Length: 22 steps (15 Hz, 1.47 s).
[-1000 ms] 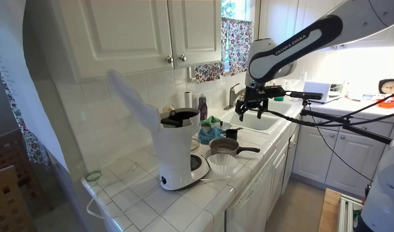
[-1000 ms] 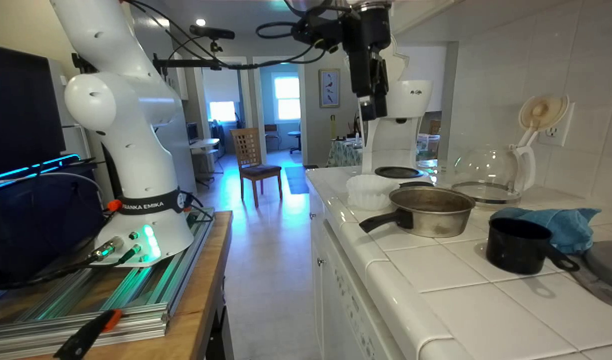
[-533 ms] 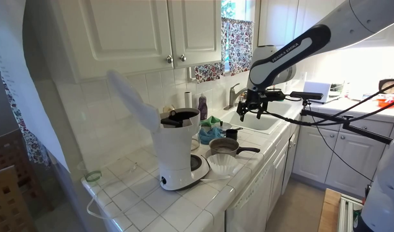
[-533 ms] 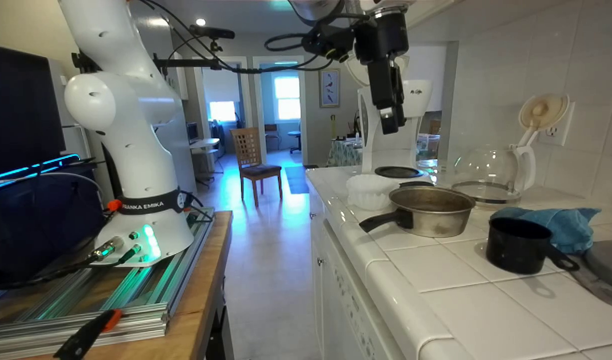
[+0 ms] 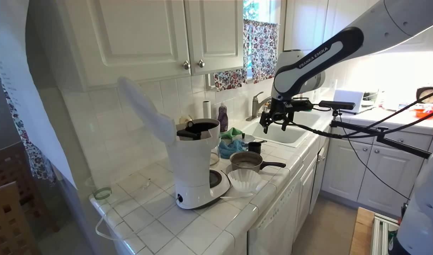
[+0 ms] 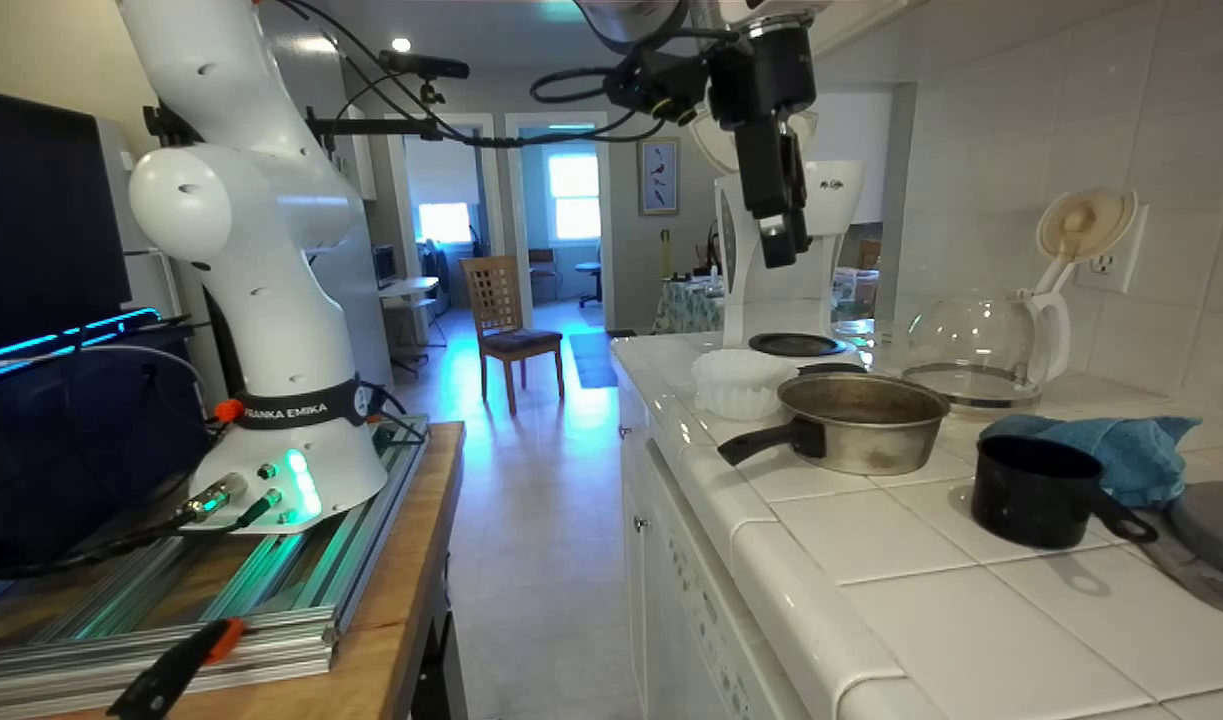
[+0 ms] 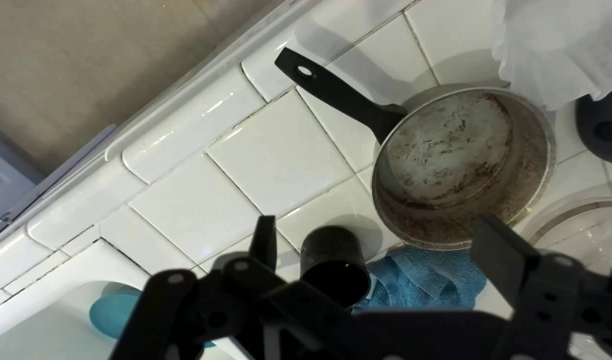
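As the jaws, just shifted closer, are hanging wide and empty higher than the cup point(image 7: 332, 244), neither it nor the pan point(image 7: 451, 150) near it on the counter point(image 6: 1021, 635) is being gripped.

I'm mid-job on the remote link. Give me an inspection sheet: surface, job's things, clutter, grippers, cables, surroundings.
Surface: white tiled counter, glossy, with glare spots.
Job's things: saucepan, stained inside; upright black cup; blue cloth; all on the counter.
Clutter: opened coffee maker, paper filter, glass carafe.
Grippers: one gripper, open, holding nothing, raised above the counter.
Cables: black cables run from the gripper in mid-air; no snag seen.
Surroundings: sink set in the counter; wooden chair in the background.
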### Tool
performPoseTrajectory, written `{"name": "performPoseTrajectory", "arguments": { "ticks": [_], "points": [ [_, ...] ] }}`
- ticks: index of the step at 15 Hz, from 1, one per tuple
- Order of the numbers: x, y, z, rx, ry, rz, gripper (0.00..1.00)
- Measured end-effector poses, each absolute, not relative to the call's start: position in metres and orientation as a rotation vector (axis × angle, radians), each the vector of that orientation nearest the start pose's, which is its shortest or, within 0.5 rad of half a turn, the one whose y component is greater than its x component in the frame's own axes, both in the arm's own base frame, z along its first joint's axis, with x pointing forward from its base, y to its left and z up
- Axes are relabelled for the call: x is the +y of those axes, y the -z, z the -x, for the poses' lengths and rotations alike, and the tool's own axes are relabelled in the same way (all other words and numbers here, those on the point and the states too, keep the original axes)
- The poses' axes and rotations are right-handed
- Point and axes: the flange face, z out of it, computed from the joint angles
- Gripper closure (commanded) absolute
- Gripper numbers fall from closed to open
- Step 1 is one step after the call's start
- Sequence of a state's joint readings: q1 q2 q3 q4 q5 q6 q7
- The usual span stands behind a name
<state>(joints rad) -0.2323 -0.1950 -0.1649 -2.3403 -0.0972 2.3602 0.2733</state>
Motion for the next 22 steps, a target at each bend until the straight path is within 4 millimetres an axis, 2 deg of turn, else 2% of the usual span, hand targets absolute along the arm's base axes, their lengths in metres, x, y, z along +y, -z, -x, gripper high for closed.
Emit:
{"name": "performPoseTrajectory", "arguments": {
  "ticks": [3, 10, 14, 22],
  "points": [
    [-0.202, -0.432, -0.455, 1.008, 0.333, 3.015, 0.0],
    [-0.281, -0.425, -0.461, 1.318, 0.349, 2.903, 0.0],
    [-0.308, -0.413, -0.482, 1.377, 0.346, 2.877, 0.0],
    [-0.331, -0.384, -0.529, 1.389, 0.364, 2.827, 0.0]
  ]
}}
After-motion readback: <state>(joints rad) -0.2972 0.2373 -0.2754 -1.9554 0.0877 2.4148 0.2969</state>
